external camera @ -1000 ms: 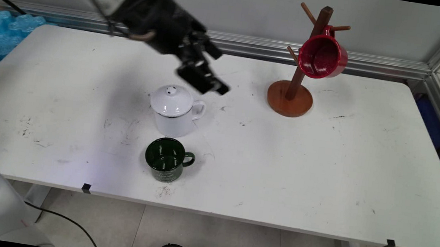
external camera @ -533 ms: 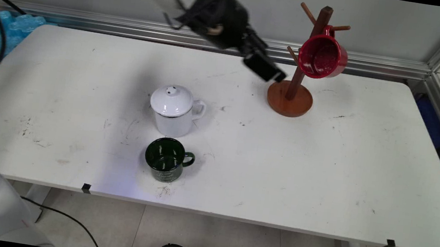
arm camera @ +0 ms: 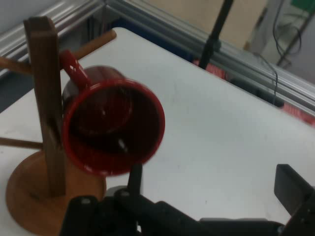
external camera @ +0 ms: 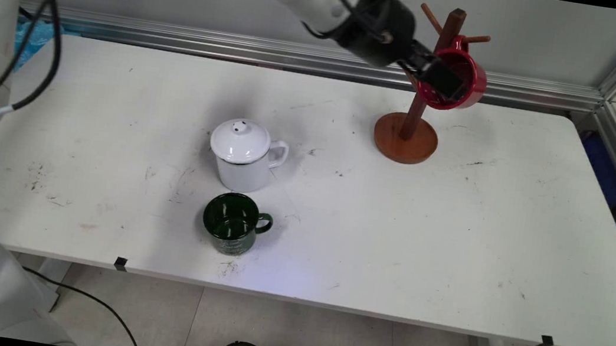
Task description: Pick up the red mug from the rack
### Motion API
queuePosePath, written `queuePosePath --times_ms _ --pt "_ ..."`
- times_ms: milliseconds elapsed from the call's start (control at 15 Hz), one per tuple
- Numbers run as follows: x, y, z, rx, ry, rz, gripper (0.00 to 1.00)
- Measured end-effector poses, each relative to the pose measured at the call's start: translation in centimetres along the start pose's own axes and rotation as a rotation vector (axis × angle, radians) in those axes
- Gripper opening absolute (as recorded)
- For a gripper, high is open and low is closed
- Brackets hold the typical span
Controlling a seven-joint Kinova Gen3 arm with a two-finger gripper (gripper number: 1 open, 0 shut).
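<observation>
A: Where is the gripper (external camera: 445,79)?
B: Raised above the table's (external camera: 455,228) far edge, at the mouth of the red mug (external camera: 463,77). In the hand view one finger (arm camera: 135,179) rises just below the mug's rim and the other (arm camera: 293,189) stands well off to the side, so the claw is spread wide and pinches nothing.

A: How is the mug carried?
B: Its handle hangs on an upper peg of the rack (external camera: 422,93); the mouth tilts outward, toward the gripper. The rack's round base rests near the far edge, right of centre.

A: What else stands on the table?
B: A white lidded mug (external camera: 245,156) near the middle, handle to the right. Just beside it, toward the near edge, a green mug (external camera: 233,224), upright, handle also to the right. Both stand well apart from the rack.
</observation>
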Motion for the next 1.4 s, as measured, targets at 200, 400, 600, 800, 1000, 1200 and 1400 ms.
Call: queuePosePath --times_ms 200,400,600,800,1000,1200,1400 --pt "0.5 0.0 2.0 0.016 0.021 -0.069 1.00" --pt "0.9 0.0 4.5 0.039 0.037 -0.146 1.00" --pt "1.2 0.0 6.4 0.050 0.048 -0.199 1.00" --pt "1.5 0.2 8.6 0.061 0.059 -0.252 1.00" --pt "1.6 0.3 10.5 0.082 0.059 -0.303 1.00" --pt "1.5 0.5 11.8 0.105 0.056 -0.354 1.00" --pt "1.7 0.8 12.8 0.118 0.061 -0.391 1.00"
